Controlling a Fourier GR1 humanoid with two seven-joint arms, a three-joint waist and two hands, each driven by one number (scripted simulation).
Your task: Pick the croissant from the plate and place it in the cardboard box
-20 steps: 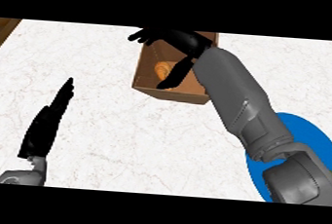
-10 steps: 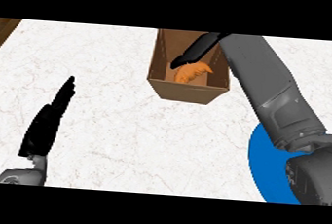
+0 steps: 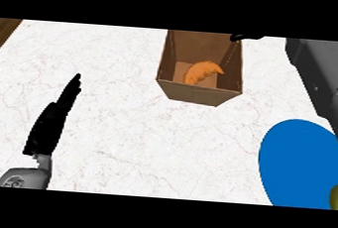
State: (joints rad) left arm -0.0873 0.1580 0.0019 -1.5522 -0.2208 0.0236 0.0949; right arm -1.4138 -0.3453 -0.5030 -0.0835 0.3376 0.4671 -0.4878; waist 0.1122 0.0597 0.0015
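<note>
Here we see the croissant [image 3: 202, 72] lying inside the cardboard box [image 3: 200, 92] at 12 o'clock on the counter [image 3: 141, 134]. The left robot hand [image 3: 54, 120], at 8 o'clock, is straight-fingered and empty. Only a tip of the right robot hand [image 3: 246, 37] shows; we cannot tell its state.

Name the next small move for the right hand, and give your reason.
Probably draw the right hand back from the brown cardboard box. The orange croissant lies inside on the box floor, the round blue plate no longer bears it, and the hand holds nothing visible.
</note>
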